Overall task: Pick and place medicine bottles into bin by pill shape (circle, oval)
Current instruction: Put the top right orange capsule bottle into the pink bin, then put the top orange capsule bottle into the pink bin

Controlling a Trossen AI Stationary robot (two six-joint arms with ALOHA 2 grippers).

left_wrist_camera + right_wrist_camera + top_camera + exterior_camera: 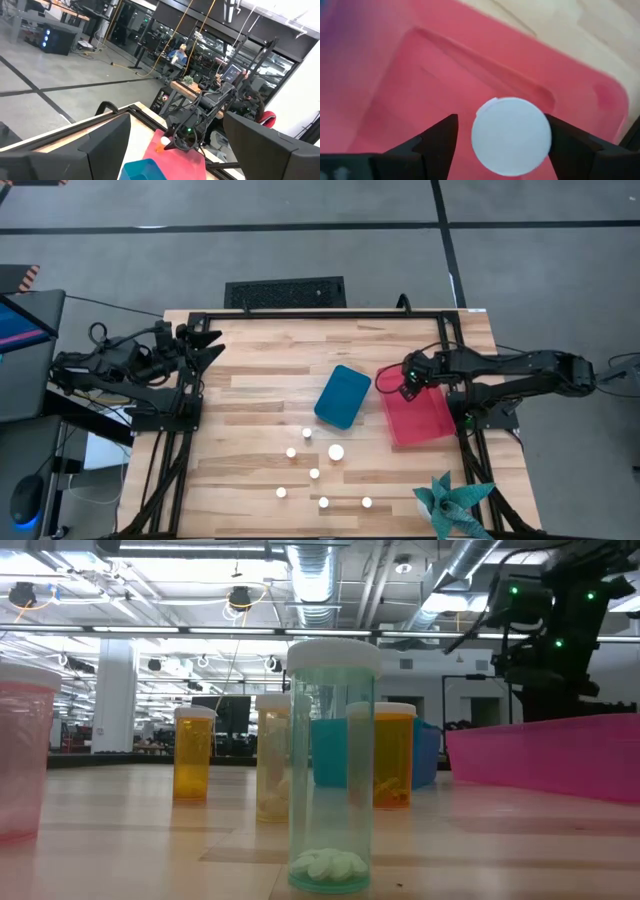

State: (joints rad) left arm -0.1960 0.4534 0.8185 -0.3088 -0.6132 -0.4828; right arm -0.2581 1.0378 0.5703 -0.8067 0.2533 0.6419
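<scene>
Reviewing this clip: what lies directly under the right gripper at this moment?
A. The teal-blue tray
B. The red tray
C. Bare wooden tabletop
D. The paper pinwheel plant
B: in the right wrist view the right gripper has a white-capped bottle between its spread fingers, with a visible gap only on the left side, and the red tray fills the picture beneath; the high view agrees.

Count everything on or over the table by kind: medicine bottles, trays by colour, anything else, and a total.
Medicine bottles standing on the table, such as: 7
Medicine bottle between the fingers of the right gripper, over the red tray: 1
Teal tray: 1
Red tray: 1
Teal paper plant: 1
Total: 11
</scene>
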